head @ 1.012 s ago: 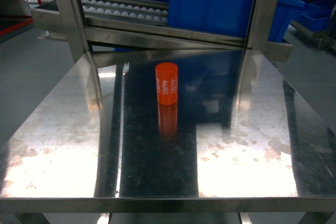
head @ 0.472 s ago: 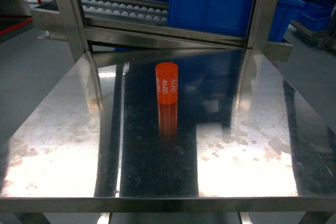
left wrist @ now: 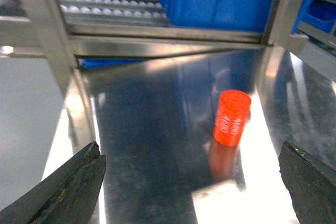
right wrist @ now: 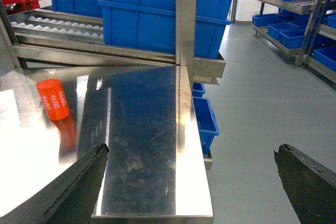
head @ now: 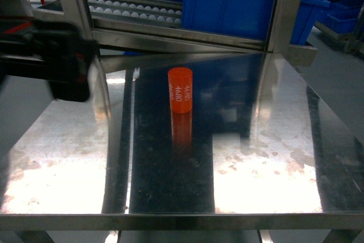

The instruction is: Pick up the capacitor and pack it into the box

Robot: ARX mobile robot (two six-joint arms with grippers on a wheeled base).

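We see the orange capacitor (head: 181, 90) upright mid steel table (head: 267, 157); blurred left arm (head: 54, 55) at left edge, blue bins (head: 227, 1) behind.

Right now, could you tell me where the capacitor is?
The capacitor stands upright on the steel table, slightly left of centre in the head view, just in front of the roller rack holding the blue bins.

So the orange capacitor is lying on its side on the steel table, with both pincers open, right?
Not quite: the capacitor stands upright on the steel table, as the head view shows. The left pincer and right pincer are indeed open.
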